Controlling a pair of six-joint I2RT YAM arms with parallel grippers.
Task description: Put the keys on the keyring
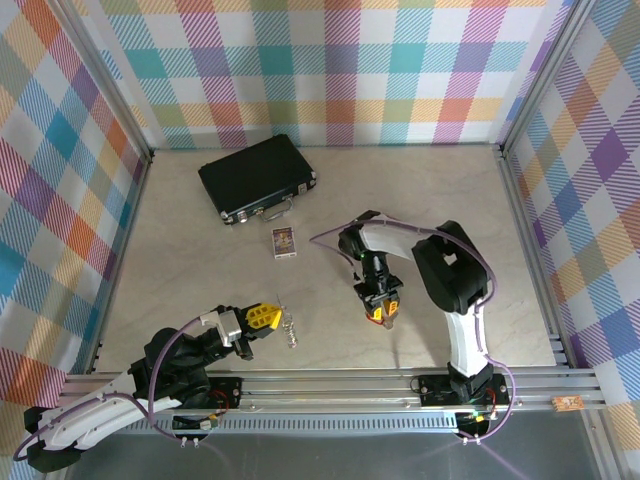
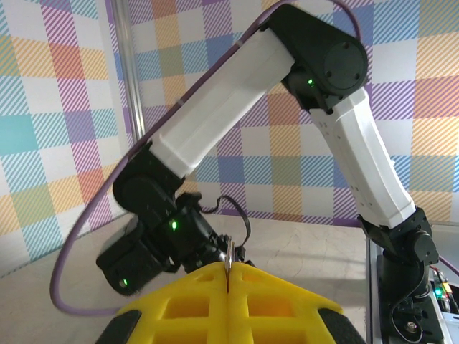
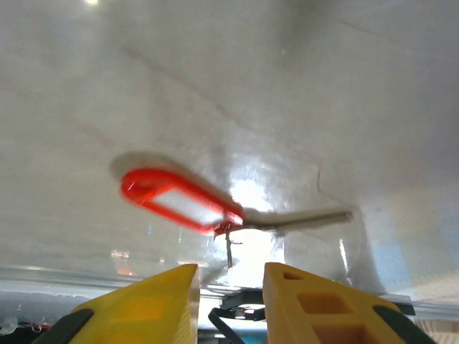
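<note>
I am seeing the key (image 3: 219, 215) lying flat on the counter (image 3: 323, 107) before the spread, empty right hand (image 3: 231, 278), and judging it light, thin and slippery, best taken by its red tag (image 3: 174, 196), while the left hand (image 2: 229, 276) is pinching the keyring (image 2: 231, 252).

The left gripper (image 1: 268, 318) is held high and clamped on the keyring (image 2: 229, 259); the right gripper (image 3: 229, 290) is pointed downward, its jaws parted.
</note>
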